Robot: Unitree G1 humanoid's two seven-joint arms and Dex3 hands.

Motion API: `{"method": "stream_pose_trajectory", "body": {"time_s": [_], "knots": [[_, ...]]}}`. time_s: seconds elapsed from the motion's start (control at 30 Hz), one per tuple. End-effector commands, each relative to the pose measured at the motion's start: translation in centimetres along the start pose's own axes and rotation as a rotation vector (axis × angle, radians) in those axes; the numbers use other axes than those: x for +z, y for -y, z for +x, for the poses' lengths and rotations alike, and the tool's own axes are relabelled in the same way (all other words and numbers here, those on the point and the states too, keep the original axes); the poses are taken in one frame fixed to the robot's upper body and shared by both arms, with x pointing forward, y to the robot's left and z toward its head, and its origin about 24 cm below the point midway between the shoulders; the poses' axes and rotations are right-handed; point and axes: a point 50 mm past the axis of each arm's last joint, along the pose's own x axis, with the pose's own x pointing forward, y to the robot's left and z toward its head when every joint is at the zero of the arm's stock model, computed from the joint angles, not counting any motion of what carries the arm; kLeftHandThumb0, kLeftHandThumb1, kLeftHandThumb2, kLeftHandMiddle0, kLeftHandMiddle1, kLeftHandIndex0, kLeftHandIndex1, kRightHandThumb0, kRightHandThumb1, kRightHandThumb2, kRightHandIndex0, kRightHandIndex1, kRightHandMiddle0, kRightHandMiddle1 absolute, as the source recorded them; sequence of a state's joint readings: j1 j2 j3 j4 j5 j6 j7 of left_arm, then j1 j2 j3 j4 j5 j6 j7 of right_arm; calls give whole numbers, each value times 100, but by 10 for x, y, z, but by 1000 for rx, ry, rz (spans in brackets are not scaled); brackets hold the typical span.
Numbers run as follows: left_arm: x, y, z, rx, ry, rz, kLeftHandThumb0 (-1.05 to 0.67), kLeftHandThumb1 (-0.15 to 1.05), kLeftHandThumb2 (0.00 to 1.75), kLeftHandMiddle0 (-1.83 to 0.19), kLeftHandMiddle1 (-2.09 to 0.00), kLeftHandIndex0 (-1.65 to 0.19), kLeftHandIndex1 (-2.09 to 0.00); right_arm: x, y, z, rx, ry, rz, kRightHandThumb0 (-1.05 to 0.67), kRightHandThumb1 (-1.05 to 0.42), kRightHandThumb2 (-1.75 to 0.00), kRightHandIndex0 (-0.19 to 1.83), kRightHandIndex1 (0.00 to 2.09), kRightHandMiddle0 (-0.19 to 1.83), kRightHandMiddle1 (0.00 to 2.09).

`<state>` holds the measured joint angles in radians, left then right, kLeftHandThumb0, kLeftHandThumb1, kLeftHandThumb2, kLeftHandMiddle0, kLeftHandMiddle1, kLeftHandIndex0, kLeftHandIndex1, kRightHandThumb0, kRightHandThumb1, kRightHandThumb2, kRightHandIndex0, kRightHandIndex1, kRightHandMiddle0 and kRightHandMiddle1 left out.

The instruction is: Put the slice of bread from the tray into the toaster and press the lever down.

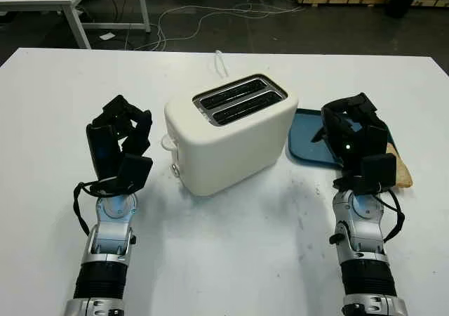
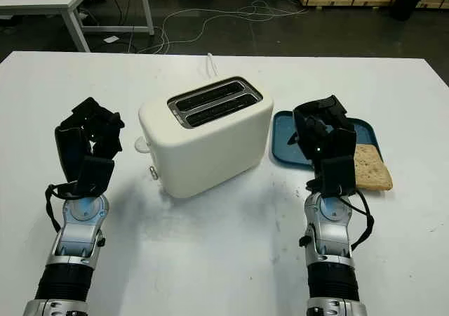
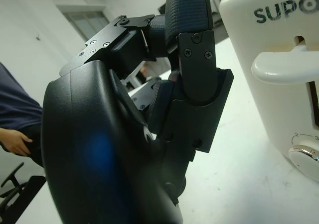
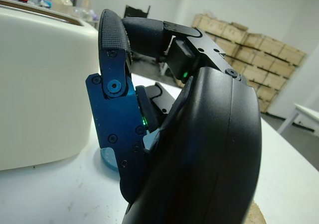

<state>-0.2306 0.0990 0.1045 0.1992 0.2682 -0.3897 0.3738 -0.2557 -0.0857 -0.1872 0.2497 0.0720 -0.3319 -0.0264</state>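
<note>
On the white worktop, seen from the head, a cream toaster stands at the middle with its two slots empty and its lever on the left end. Right of it lies a blue tray with the bread on its right part, overhanging the near right edge. The left robot hand is raised left of the toaster, fingers curled, holding nothing. The right robot hand is raised over the tray, just left of the bread, curled and empty too.

From the left wrist, the curled fingers stand beside the toaster's lever.

From the right wrist, the curled fingers sit near the toaster wall.
</note>
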Motion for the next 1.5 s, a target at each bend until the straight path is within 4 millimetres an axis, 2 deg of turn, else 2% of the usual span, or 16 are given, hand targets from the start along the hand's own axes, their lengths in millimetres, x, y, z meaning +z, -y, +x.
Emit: {"method": "stream_pose_trajectory", "body": {"time_s": [0.0,0.33,0.47,0.5,0.57,0.63,0.7,0.77,0.83,0.9,0.97,1.07,1.2,1.47], "knots": [[1,1,0,-5,6,0,-81,90,40,-121,-160,-92,-158,0,3,0,-12,1,3,-49,-92,-30,94,175,78,146],[0,1,-1,-5,3,-6,-81,90,41,-122,-159,-93,-157,-3,1,-2,-7,-11,2,-48,-92,-32,95,175,80,144],[0,1,-2,-1,-6,-17,-81,89,41,-122,-159,-93,-157,0,4,-2,1,19,-52,-47,-92,-33,94,175,79,142],[0,2,-2,-1,-9,-20,-81,88,41,-122,-159,-93,-157,2,6,-3,7,41,-88,-47,-92,-33,92,174,78,140],[0,2,-2,-2,-11,-19,-82,88,42,-122,-158,-93,-157,7,13,-6,47,99,-165,-47,-92,-32,87,173,77,122],[0,2,-2,-1,-4,-18,-82,88,42,-122,-157,-93,-156,13,24,-10,91,160,-275,-52,-92,-23,77,157,82,83],[-1,1,-1,-1,0,-19,-82,88,43,-122,-157,-93,-156,19,37,-15,127,209,-403,-54,-92,-12,73,137,81,72],[-1,1,-1,1,-5,-23,-82,88,42,-121,-157,-93,-156,25,53,-21,191,251,-618,-56,-89,-4,62,120,71,63],[-1,0,-1,1,-7,-22,-82,88,42,-121,-157,-93,-156,29,70,-26,282,263,-853,-59,-90,-1,54,102,64,48],[-1,0,-1,-1,-4,-17,-82,89,42,-121,-157,-92,-156,29,83,-30,381,233,-1067,-62,-91,-3,50,70,62,20],[-1,1,-1,-3,-2,-19,-82,89,42,-121,-158,-92,-156,26,91,-33,477,191,-1282,-65,-92,-5,45,51,56,7],[-1,1,0,-4,-1,-19,-82,89,41,-121,-157,-93,-155,23,94,-38,574,127,-1505,-69,-88,-1,36,27,38,1],[-2,0,1,-1,-5,-23,-82,89,40,-122,-156,-93,-154,27,86,-48,669,80,-1706,-70,-83,-1,21,16,20,0],[-1,-2,2,-2,13,-7,-83,91,39,-121,-157,-93,-155,29,78,-55,695,85,-1887,-74,-83,0,3,7,5,0]]}}
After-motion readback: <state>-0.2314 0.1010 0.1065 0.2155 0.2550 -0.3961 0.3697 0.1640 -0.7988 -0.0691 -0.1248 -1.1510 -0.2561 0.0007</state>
